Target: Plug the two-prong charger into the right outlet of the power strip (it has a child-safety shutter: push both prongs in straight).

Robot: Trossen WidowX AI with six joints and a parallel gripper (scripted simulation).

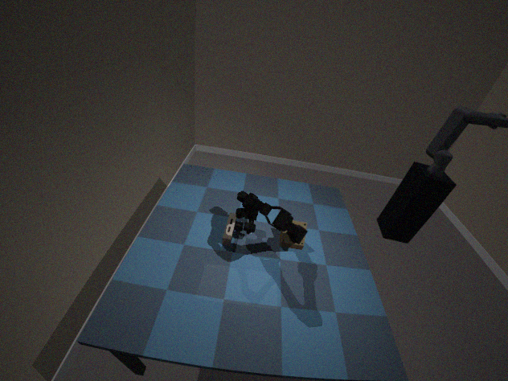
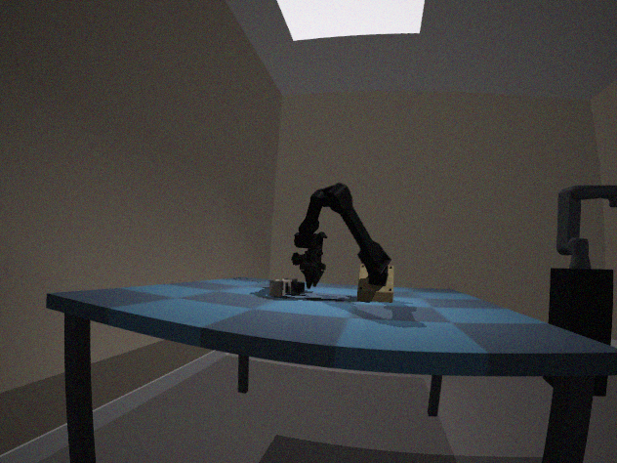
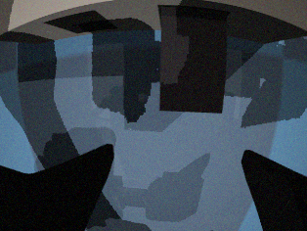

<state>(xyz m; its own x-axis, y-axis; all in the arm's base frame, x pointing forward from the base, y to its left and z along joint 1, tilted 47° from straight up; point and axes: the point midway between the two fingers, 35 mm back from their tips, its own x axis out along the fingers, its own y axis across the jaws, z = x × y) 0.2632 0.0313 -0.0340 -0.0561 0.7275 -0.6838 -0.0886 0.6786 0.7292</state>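
Observation:
The power strip (image 1: 226,238) (image 2: 275,288) (image 3: 29,15) stands on the table, a pale beige block with dark slots in its face. The charger (image 2: 298,287) (image 3: 200,73) is a dark block. In the wrist view its far end overlaps the strip's face at the right, beside a dark slot (image 3: 80,22) that shows at the left. Its prongs are hidden, so I cannot tell how deep they sit. My gripper (image 2: 311,286) (image 3: 180,155) is open and empty, pointing down on the near side of the charger, with the charger's near end ahead of the fingertips.
The checkered blue table (image 1: 184,324) (image 2: 278,323) carries the strip and my arm's tan base block (image 1: 301,242) (image 2: 376,297). Shadows of the arm fall across it. A grey second arm (image 1: 447,131) (image 2: 567,219) stands on a black pedestal (image 1: 414,205) (image 2: 580,299) off to the right.

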